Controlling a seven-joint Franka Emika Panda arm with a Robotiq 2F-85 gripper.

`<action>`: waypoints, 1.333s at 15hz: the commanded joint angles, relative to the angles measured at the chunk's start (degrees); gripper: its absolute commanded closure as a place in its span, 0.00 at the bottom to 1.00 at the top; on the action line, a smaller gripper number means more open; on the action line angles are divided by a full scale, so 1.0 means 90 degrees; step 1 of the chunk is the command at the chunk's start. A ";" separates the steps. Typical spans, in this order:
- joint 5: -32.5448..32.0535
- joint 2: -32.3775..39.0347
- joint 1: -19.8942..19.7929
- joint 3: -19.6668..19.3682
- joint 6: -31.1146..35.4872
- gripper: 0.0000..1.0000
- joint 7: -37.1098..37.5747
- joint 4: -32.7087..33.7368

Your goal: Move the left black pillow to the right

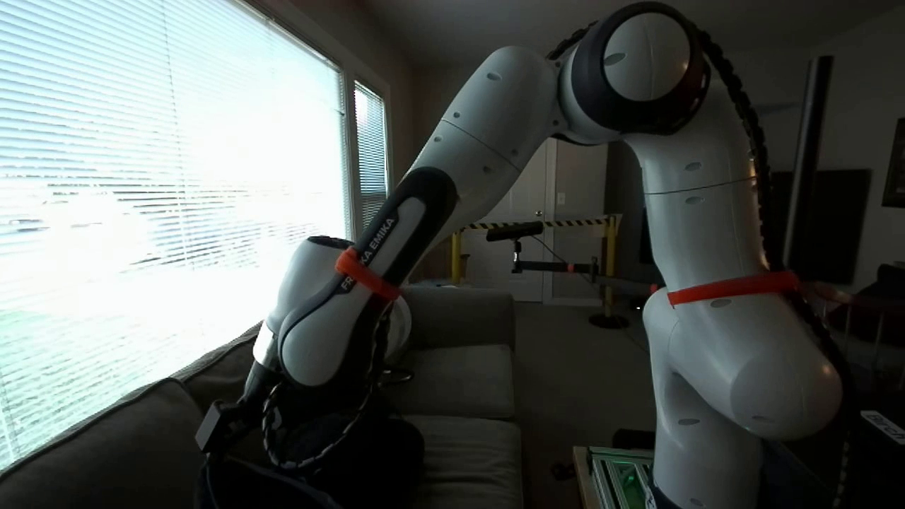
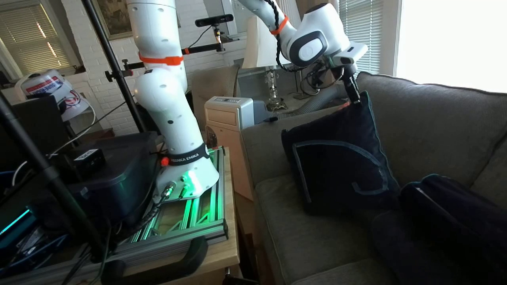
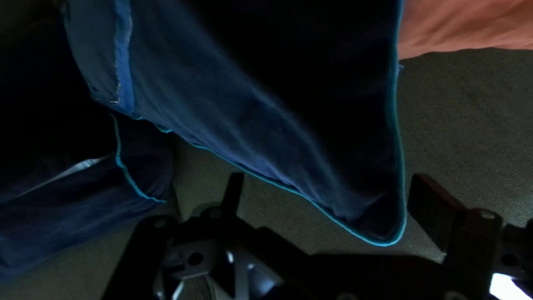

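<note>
1. Location. The left pillow stands tilted on the sofa, near the armrest, one corner uppermost. The other pillow is just beside it; contact between the two cannot be confirmed.

2. Jaws. Spread apart, nothing gripped. In the wrist view, the top corner of the left pillow shows between them. Whether either jaw touches the fabric cannot be told.

3. Handling. Treat as light and soft. The creased cover suggests a fill that compresses readily and sags under its own weight. Damage is unlikely; the matte fabric should hold rather than slip.

4. Hold point. Use the top corner, where the body narrows and the piping should give a firmer edge. Seat the jaws deep enough to catch filling as well as seam; a shallow pinch could slide off.

5. Caution. Hung by one corner, the body will probably swing. Raise it clear of the other pillow before traversing right; otherwise the lower edge may drag or push its neighbour.
</note>
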 commanded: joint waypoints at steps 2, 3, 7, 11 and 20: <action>0.0197 0.0596 0.0131 0.0138 0.0460 0.00 -0.0252 0.0433; 0.0114 0.0693 0.0157 0.0128 0.0519 0.00 -0.0339 0.0506; -0.0242 0.0967 0.0215 0.0073 0.0531 0.00 -0.0966 0.0774; -0.0557 0.1151 0.0214 0.0044 0.0569 0.00 -0.1518 0.1002; -0.0815 0.1447 0.0240 -0.0068 0.0579 0.76 -0.2007 0.1205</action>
